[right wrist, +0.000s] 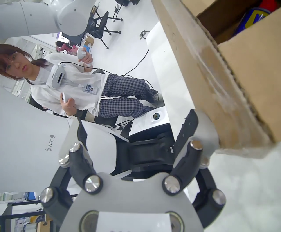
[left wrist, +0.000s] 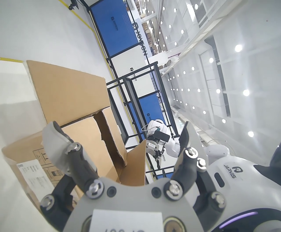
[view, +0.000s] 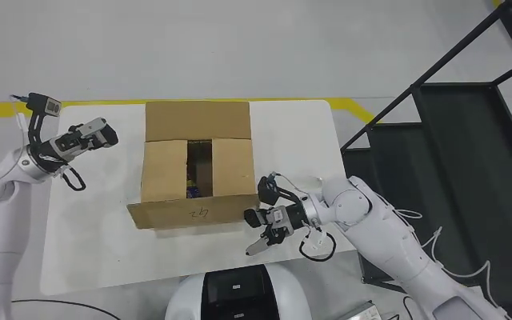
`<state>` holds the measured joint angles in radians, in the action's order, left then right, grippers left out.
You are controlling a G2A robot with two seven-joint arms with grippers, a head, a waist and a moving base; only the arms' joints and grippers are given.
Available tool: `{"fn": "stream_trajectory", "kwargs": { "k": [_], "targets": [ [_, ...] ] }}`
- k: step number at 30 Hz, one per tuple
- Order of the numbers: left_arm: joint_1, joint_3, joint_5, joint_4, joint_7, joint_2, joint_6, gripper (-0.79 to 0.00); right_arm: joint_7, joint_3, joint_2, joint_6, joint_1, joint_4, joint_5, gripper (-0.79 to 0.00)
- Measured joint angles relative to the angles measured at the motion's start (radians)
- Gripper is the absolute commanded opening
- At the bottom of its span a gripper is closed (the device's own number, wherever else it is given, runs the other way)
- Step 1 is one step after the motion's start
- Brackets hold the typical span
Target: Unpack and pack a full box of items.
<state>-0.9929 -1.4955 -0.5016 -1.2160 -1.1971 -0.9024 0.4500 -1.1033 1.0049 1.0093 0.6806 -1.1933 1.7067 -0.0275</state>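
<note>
A brown cardboard box stands in the middle of the white table. Its far and near flaps are folded outward, while its two side flaps lie almost closed with a dark gap between them. Through that gap a blue and yellow item shows inside. My right gripper is open at the box's near right corner, one finger against the near flap's edge. My left gripper hangs open above the table left of the box, holding nothing.
A dark metal shelf rack stands to the right of the table. A yellow floor line runs behind the table. Bare tabletop lies to the left of the box and along the front edge.
</note>
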Motion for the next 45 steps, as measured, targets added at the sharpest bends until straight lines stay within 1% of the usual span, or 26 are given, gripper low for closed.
{"fn": "stream_trajectory", "kwargs": {
  "k": [2,3,6,10,12,14,16,21,31,32,34,36,38,42,45],
  "targets": [
    [0.010,0.005,-0.007,0.018,0.016,-0.002,0.008,0.000,0.017,-0.009,0.003,-0.013,0.019,-0.007,-0.017,0.000],
    [0.023,0.013,0.010,0.036,0.040,-0.004,0.021,0.000,0.026,-0.016,0.006,-0.021,0.032,-0.013,-0.025,0.000],
    [0.067,0.064,0.050,0.083,0.089,-0.017,0.042,0.000,0.048,-0.039,0.014,-0.047,0.067,-0.035,-0.046,0.000],
    [0.140,0.131,0.013,0.173,0.076,-0.038,0.058,0.000,0.077,-0.066,0.024,-0.069,0.107,-0.063,-0.056,0.000],
    [0.180,0.158,-0.005,0.228,0.072,-0.048,0.072,0.000,0.121,-0.065,0.029,-0.083,0.119,-0.080,-0.048,0.000],
    [0.200,0.170,-0.008,0.260,0.074,-0.052,0.075,0.000,0.158,-0.064,0.031,-0.093,0.121,-0.088,-0.051,0.000],
    [0.198,0.170,-0.007,0.259,0.074,-0.052,0.075,0.000,0.174,-0.068,0.033,-0.098,0.125,-0.093,-0.051,0.000],
    [0.197,0.169,-0.007,0.257,0.074,-0.052,0.075,0.000,0.168,-0.083,0.038,-0.118,0.144,-0.105,-0.055,0.000],
    [0.196,0.169,-0.003,0.256,0.078,-0.052,0.074,0.000,0.167,-0.084,0.038,-0.118,0.144,-0.106,-0.054,0.000],
    [0.193,0.168,0.010,0.254,0.093,-0.052,0.072,0.000,0.167,-0.084,0.038,-0.118,0.144,-0.106,-0.054,0.000],
    [0.189,0.172,0.059,0.256,0.180,-0.055,0.068,0.000,0.167,-0.084,0.038,-0.118,0.144,-0.106,-0.054,0.000],
    [0.192,0.185,0.084,0.278,0.264,-0.061,0.066,0.000,0.167,-0.084,0.038,-0.118,0.144,-0.106,-0.054,0.000],
    [0.207,0.194,0.101,0.316,0.318,-0.067,0.065,0.000,0.167,-0.084,0.038,-0.118,0.144,-0.106,-0.054,0.000],
    [0.254,0.213,0.132,0.423,0.414,-0.080,0.087,0.000,0.167,-0.084,0.038,-0.118,0.144,-0.106,-0.054,0.000],
    [0.295,0.247,0.188,0.496,0.471,-0.094,0.077,0.000,0.167,-0.084,0.038,-0.118,0.144,-0.106,-0.054,0.000]
  ]
}}
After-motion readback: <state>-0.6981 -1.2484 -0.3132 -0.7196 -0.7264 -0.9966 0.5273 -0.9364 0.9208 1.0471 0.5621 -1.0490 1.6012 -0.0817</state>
